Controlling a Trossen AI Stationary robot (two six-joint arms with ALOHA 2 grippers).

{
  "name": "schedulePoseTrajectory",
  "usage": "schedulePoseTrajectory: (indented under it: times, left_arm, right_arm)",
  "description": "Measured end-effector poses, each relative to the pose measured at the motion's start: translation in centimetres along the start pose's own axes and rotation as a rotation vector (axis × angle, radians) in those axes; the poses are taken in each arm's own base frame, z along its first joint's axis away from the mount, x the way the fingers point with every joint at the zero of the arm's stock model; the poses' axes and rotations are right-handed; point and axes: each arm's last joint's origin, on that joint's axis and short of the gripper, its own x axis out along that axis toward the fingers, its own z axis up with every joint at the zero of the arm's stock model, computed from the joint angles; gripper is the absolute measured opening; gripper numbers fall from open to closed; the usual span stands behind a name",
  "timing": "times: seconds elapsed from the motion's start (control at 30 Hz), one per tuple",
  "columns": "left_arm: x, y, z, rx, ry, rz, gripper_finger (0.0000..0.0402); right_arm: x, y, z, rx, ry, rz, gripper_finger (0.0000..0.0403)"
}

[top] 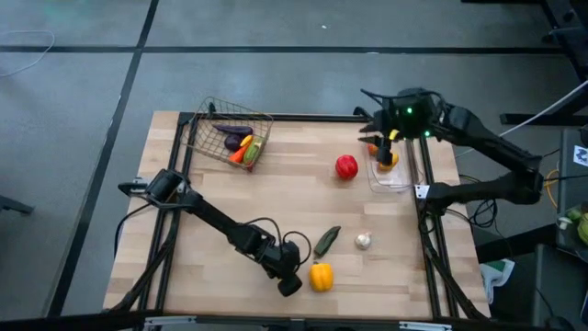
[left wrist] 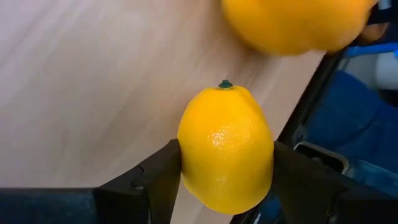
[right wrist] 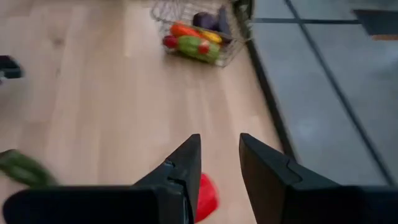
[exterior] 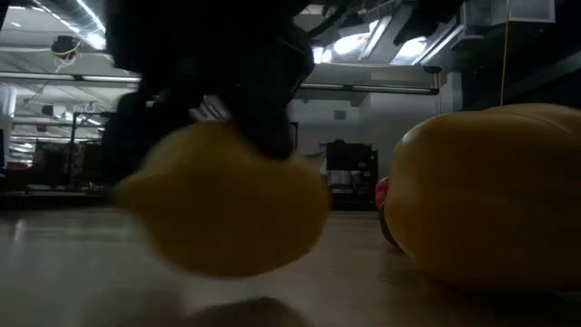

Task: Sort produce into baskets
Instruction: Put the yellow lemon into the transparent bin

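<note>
Lemon (left wrist: 226,149) pinched in the left gripper (left wrist: 226,171) near the table's front edge
Its fingers (left wrist: 163,174) press both sides of the lemon, with the yellow pepper (top: 321,276) just beside it; the right gripper (right wrist: 219,168), fingers a little apart and empty, hovers over the clear bin (top: 393,175), and the wire basket (top: 231,138) at the far left holds several vegetables

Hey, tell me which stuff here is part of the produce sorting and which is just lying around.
Part of the job:
lemon in left gripper
yellow pepper
garlic
red fruit
wire basket
clear bin

Just lying about:
cables on the floor
</note>
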Motion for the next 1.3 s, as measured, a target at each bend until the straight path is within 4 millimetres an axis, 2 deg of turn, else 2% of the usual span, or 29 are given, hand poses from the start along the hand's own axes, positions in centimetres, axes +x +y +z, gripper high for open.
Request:
schedulePoseTrajectory:
  times: [0.3, 0.47, 0.73, 1.0, 1.3]
  left_arm:
    - [-0.8, 0.0, 3.5, 0.05, 0.061, -0.166, 0.0221]
    - [-1.4, 0.4, 5.5, 0.102, 0.06, -0.232, 0.0221]
    - [-2.8, 1.6, 9.9, 0.191, -0.08, -0.299, 0.0221]
    - [-4.4, 3.8, 13.8, 0.252, -0.195, -0.29, 0.0221]
    - [-6.9, 5.6, 18.3, 0.328, -0.405, -0.341, 0.0221]
  right_arm:
    - [2.6, 1.6, -5.3, 0.108, -0.01, 0.091, 0.0111]
    - [4.3, 2.0, -6.8, 0.163, -0.034, 0.154, 0.0111]
    - [6.3, 2.5, -8.2, 0.242, -0.091, 0.271, 0.0111]
    - [6.9, 2.6, -9.0, 0.324, -0.085, 0.281, 0.0111]
    - [7.1, 2.7, -9.3, 0.364, -0.072, 0.305, 0.0111]
